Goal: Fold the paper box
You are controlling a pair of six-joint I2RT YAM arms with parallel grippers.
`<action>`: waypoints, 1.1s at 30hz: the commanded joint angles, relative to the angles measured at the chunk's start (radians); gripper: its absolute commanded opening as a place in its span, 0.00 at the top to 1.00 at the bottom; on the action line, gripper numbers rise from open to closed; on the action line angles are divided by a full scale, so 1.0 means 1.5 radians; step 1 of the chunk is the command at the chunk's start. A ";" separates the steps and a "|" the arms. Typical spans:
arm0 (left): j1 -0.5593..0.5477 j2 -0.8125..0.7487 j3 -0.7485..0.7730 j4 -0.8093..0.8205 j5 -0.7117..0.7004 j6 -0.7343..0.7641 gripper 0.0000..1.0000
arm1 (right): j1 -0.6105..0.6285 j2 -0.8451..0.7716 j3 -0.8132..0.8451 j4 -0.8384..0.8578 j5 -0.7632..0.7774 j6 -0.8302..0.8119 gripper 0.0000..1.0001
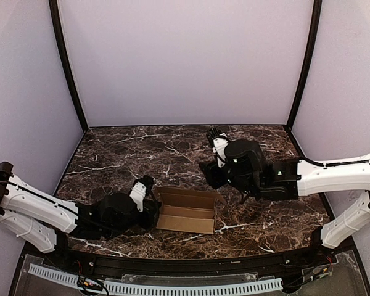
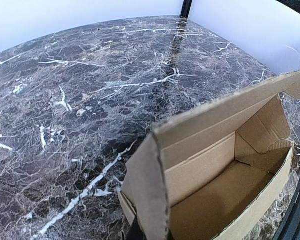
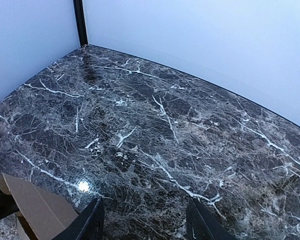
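Observation:
The paper box (image 1: pixel 186 210) lies open at the front middle of the marble table (image 1: pixel 142 154), brown, with its long walls raised and its inside bare. My left gripper (image 1: pixel 150 206) is at the box's left end, shut on the end wall. The left wrist view shows that end wall (image 2: pixel 149 192) close up, with a dark finger (image 2: pixel 136 231) just showing below it and the box inside (image 2: pixel 225 195) beyond. My right gripper (image 3: pixel 145 227) hangs open over bare marble just behind the box's right end; nothing is between its fingers (image 3: pixel 92 225). A box corner (image 3: pixel 35 210) shows at the lower left of that view.
Pale walls and two black corner posts (image 1: pixel 68 68) close in the table at the back and sides. The right arm's body (image 1: pixel 253 169) hangs over the table right of the box. A black rail (image 1: pixel 191 262) runs along the near edge.

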 commanded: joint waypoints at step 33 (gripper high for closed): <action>-0.043 0.361 -0.080 0.585 0.001 0.126 0.96 | -0.004 0.127 0.017 -0.052 -0.170 0.140 0.66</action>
